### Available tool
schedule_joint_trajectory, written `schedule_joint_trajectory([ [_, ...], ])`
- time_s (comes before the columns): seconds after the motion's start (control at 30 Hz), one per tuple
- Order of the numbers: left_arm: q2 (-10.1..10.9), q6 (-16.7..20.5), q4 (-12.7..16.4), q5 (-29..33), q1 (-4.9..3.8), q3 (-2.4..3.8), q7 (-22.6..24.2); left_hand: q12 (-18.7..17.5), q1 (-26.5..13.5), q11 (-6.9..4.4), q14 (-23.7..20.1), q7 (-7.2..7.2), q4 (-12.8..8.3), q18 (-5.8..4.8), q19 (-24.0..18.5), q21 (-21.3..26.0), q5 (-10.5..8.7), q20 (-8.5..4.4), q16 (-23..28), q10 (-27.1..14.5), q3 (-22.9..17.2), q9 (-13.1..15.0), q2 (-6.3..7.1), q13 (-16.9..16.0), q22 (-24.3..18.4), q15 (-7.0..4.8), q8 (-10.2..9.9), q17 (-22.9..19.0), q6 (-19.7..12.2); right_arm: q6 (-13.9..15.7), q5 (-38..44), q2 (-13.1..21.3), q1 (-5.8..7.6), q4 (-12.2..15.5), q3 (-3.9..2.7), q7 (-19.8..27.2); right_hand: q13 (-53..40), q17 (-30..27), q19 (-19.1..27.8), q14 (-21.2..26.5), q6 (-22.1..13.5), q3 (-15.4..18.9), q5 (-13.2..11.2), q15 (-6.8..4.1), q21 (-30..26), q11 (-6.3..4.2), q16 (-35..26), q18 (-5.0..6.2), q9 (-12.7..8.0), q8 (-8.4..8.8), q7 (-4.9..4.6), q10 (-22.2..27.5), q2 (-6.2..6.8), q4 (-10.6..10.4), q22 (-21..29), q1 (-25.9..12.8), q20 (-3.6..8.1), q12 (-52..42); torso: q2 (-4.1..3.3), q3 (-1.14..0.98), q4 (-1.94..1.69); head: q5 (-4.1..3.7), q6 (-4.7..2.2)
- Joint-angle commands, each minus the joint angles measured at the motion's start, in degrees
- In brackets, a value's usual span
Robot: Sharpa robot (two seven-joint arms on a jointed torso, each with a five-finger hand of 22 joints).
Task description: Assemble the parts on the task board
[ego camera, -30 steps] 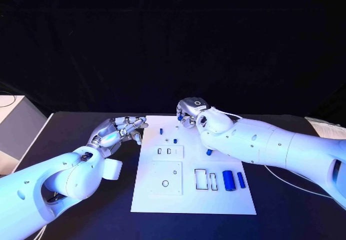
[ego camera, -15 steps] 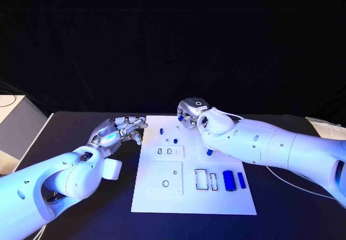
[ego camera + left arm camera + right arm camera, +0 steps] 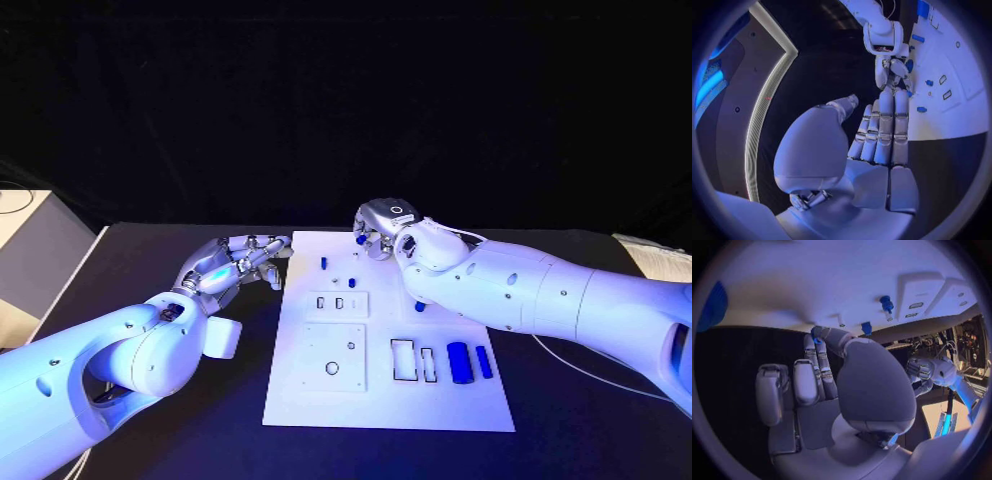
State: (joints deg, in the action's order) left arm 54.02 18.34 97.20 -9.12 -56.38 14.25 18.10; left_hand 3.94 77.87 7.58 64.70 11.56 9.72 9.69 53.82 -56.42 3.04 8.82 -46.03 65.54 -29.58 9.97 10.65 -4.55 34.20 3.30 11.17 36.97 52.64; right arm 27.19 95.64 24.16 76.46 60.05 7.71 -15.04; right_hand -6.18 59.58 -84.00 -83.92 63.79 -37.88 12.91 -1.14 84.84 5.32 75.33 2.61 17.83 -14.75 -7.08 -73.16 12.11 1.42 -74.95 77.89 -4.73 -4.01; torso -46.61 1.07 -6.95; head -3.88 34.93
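— Robot hand on my right (image 3: 384, 226) sits at the far edge of the task board (image 3: 387, 400), fingers pinching a small blue part (image 3: 816, 335).

— And the left?

— My left robot hand (image 3: 242, 258) rests beside the board's left edge, fingers apart, holding nothing. Next, I judge, I let go of that part at the board's far edge.

This is looking like a robotics lab or demonstration stage rather than a home or shop. A black table (image 3: 173, 420) is sitting in front of a dark curtain backdrop (image 3: 346, 100), and a white task board (image 3: 387, 400) with framed cut-outs and small blue parts (image 3: 457, 361) is lying at its middle, with coloured stage-like light falling across everything. A white cabinet (image 3: 26, 255) is standing at the table's side, and two white robot arms are reaching over the table.
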Motion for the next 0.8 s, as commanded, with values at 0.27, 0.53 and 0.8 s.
schedule_joint_trajectory([
  [0.27,-0.24,-1.63,0.04,-0.78,-0.02,0.05,-0.56,-0.20,-0.30,0.17,-0.36,0.24,-0.11,0.81,-0.32,-0.28,0.04,0.10,-0.29,-0.11,-0.39,0.07,-0.34,-0.02,0.12,0.08,-0.15,0.06,-0.04,-1.85,-0.27,-0.26,-0.29,-0.95,0.21,0.24,0.68,-2.89,-0.98,-0.26,-3.34,-0.04,-0.22,0.51,-1.80,-1.16,-1.00,-0.26,0.32,1.67,-1.25,1.06,0.79,-0.39,-4.78,-1.87,-0.25,0.63,-0.08,0.08,-0.07,-0.12,0.03],
  [0.53,-0.25,-1.68,-0.12,-0.81,-0.02,0.05,-0.63,-0.24,-0.33,0.21,-0.42,0.28,-0.14,0.81,-0.39,-0.37,0.03,0.12,-0.29,-0.23,-0.42,0.05,-0.32,0.00,0.17,0.11,-0.20,0.05,-0.13,-2.09,-0.53,-0.05,-0.29,-1.13,0.25,0.70,2.48,-9.92,2.67,1.50,-10.73,3.08,-1.27,1.81,-8.10,0.48,-4.57,1.52,-0.53,6.10,-0.91,11.67,3.76,-0.52,3.13,-2.94,-1.71,0.53,-0.09,0.05,-0.01,-0.06,0.09],
  [0.8,-0.18,-1.72,-0.27,-0.82,-0.01,0.04,-0.65,-0.24,-0.33,0.21,-0.42,0.28,-0.14,0.81,-0.39,-0.37,0.03,0.12,-0.29,-0.23,-0.42,0.05,-0.32,0.00,0.17,0.11,-0.20,0.05,-0.13,-0.78,-0.59,2.01,-0.29,1.08,0.25,0.37,2.51,-10.28,2.34,1.40,-11.27,4.86,-1.35,1.92,-8.15,0.65,-4.54,1.46,-0.60,6.58,-0.88,12.90,3.20,-0.62,2.98,-2.33,-1.81,0.52,-0.06,-0.04,0.05,0.00,-0.02],
])
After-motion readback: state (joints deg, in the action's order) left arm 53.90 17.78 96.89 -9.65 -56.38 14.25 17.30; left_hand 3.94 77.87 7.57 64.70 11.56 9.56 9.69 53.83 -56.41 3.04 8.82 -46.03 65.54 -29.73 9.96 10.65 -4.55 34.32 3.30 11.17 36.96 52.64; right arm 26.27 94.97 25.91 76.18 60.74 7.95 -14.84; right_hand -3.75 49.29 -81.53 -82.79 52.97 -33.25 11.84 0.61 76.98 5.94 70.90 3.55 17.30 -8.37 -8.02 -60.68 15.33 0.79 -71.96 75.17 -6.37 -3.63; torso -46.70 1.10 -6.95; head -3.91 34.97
